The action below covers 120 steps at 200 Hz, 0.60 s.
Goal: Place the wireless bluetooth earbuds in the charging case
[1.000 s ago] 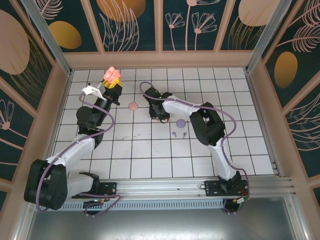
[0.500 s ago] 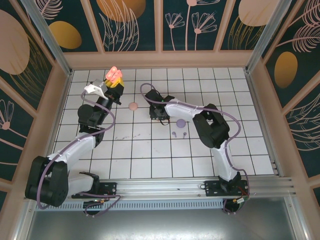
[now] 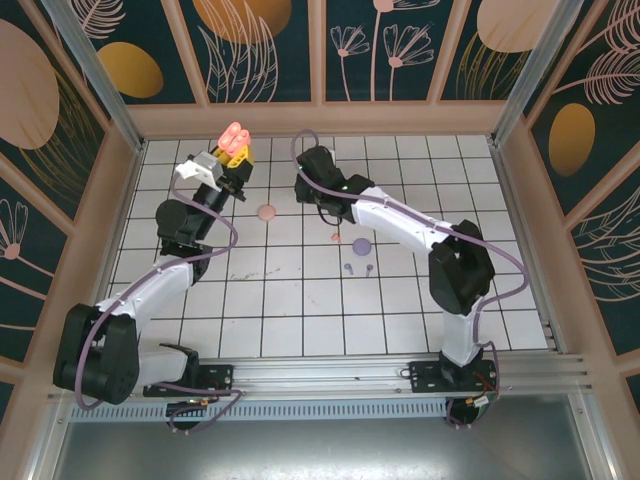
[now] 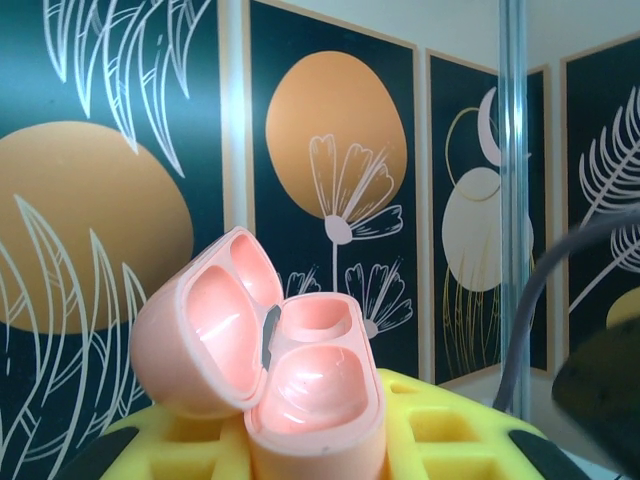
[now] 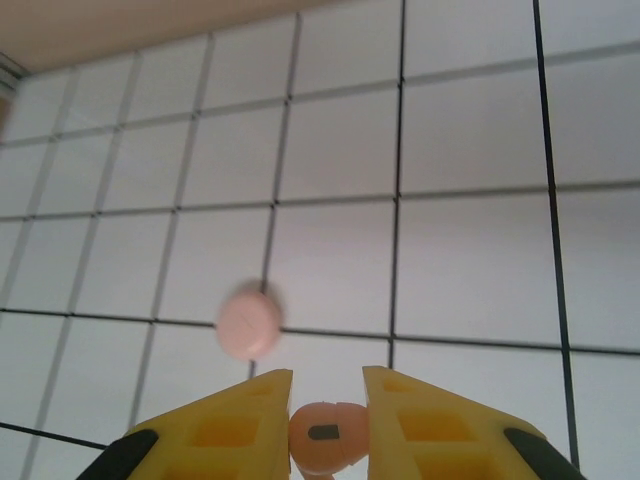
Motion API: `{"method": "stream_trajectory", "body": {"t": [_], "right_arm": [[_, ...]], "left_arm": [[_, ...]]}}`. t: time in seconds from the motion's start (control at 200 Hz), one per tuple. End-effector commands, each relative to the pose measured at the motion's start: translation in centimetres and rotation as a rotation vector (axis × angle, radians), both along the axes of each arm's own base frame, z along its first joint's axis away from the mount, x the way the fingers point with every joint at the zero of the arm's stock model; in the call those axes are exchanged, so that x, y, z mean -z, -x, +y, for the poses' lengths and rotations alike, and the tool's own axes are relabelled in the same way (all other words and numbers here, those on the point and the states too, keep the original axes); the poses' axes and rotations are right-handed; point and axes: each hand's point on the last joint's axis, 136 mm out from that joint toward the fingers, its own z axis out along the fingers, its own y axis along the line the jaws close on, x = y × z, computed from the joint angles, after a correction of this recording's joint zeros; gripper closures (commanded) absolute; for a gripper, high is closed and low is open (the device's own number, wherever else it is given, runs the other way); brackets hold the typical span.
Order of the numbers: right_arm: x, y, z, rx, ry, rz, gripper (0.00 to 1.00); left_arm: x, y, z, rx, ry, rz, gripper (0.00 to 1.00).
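Overhead, from the top camera, I list:
- White gridded worktop [image 3: 300, 320].
- Left tool [image 3: 233, 157], raised near the far-left corner and clamped on the pale pink charging case [image 3: 234, 135], whose lid is open.
- Right tool [image 3: 308, 197], out over the far middle rows. I cannot read its jaws from this height.
- Pink round piece [image 3: 266, 212], lying on the tiles near the right tool.
- Coral-red earbud [image 3: 335, 237], loose on the worktop, with a purple round piece [image 3: 361, 245] just beside it.
- First purple earbud [image 3: 348, 268] and second purple earbud [image 3: 368, 268], side by side and apart, nearer to the arm bases.

Left wrist camera:
- Left tool [image 4: 315, 430], its yellow fingers [image 4: 450, 440] closed narrowly on the base of the charging case [image 4: 320, 395].
- The case stands upright, with the lid [image 4: 205, 335] hinged back to the left. Both wells are glossy and empty.

Right wrist camera:
- Right tool [image 5: 327, 405], its yellow fingers [image 5: 220, 435] drawn narrow and pinching a pinkish earbud [image 5: 325, 437]. A small dark oval mark on the bud faces the lens.
- Worktop [image 5: 470, 270] behind, with the pink round piece [image 5: 248, 325] lying blurred on the tiles just past the left finger.
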Motion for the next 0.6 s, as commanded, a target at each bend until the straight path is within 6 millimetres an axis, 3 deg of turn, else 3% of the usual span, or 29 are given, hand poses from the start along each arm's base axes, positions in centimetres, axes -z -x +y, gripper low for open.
{"method": "stream_trajectory", "body": {"t": [0.0,0.15,0.32,0.49,0.596], "right_arm": [[-8.6,-1.0,-0.4,-0.001,-0.095,-0.199,0.78],[-14.9,-0.8,-1.3,-0.008,-0.166,-0.334,0.78],[-20.5,0.4,-2.9,-0.014,-0.230,-0.463,0.78],[-24.6,2.2,-3.9,-0.047,-0.300,-0.567,0.78],[-26.1,3.4,-4.1,-0.081,-0.352,-0.612,0.78]], "left_arm": [[-1.5,0.5,-1.0,0.002,-0.064,-0.111,1.00],[-0.3,0.6,-2.8,0.026,-0.157,-0.154,1.00],[1.0,0.1,-4.0,-0.003,-0.226,-0.166,1.00],[2.2,-0.7,-5.2,-0.017,-0.290,-0.161,1.00],[2.6,-1.1,-6.1,0.013,-0.310,-0.147,1.00]]}}
